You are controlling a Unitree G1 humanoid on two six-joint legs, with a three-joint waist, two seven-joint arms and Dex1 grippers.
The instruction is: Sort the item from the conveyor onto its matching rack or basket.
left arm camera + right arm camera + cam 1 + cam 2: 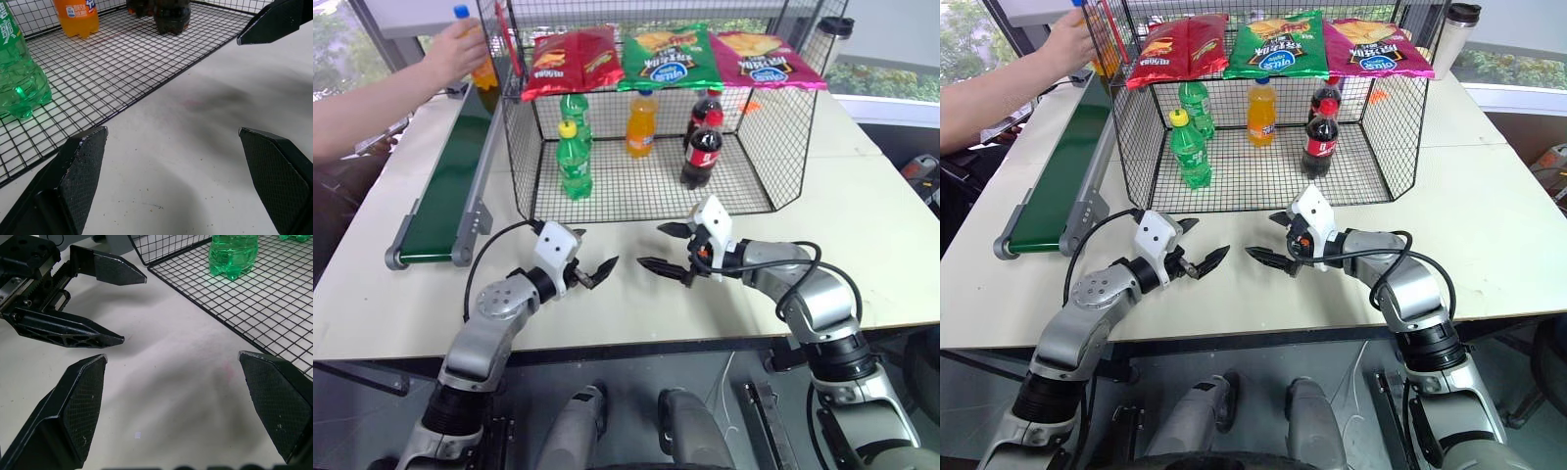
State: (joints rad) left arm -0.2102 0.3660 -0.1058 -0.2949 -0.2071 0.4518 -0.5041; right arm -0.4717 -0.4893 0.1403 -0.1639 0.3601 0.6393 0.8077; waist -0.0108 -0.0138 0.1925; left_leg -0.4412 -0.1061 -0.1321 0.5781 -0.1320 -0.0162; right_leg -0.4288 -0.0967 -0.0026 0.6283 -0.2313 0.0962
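A person's hand (450,54) holds the item (483,70), an orange soda bottle with a blue cap, upright above the far end of the conveyor (445,186) at the left. The black wire cage (646,191) stands in the middle of the table. In front of it, low over the bare tabletop, my left gripper (595,250) and right gripper (651,245) face each other, both open and holding nothing. In the right wrist view the left gripper's fingers (107,274) show ahead of my right gripper (172,356).
Inside the cage stand two green bottles (574,162), an orange bottle (642,122) and two cola bottles (702,147). Three chip bags (668,57) lie on its top shelf. A tumbler (827,44) stands at the back right.
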